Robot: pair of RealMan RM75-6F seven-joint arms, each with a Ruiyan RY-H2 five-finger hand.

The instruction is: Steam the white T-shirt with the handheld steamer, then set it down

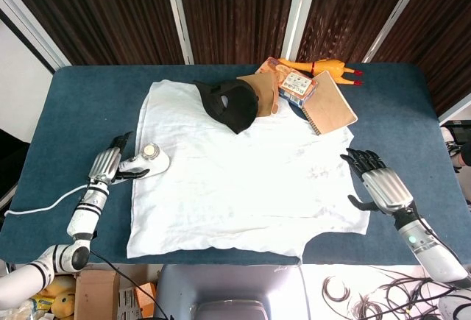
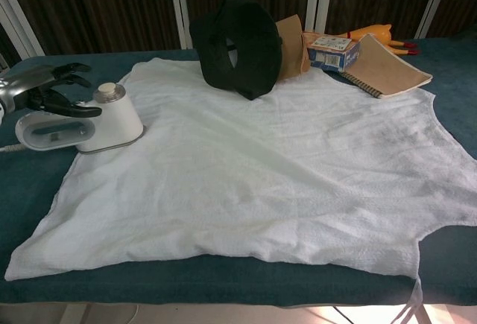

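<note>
Looking down from the head camera, I see the white T-shirt [image 1: 235,180] spread flat across the blue bench [image 1: 66,107], and I use it as my landmark. The steamer [image 1: 147,160] stands on the shirt's left edge, partly on the cloth, with its handle end toward the bench. My left hand [image 1: 110,164] is just left of the steamer; in the chest view that left hand [image 2: 41,89] has its fingers [image 2: 78,110] spread apart above the steamer [image 2: 82,123] handle, and I cannot tell whether any fingertip touches it, but nothing is gripped. A white cord [image 1: 37,208] trails from that side across the bench. My right hand [image 1: 379,184] hovers at the shirt's right edge, palm down, fingers apart, holding nothing. At the shirt's far edge a black neck pillow [image 1: 229,104] lies on the cloth, a brown piece [image 1: 265,92] leaning behind it. Just beyond the shirt's far right corner lie a small box [image 1: 296,84], a spiral notebook [image 1: 330,104] and a rubber chicken [image 1: 324,66].
</note>
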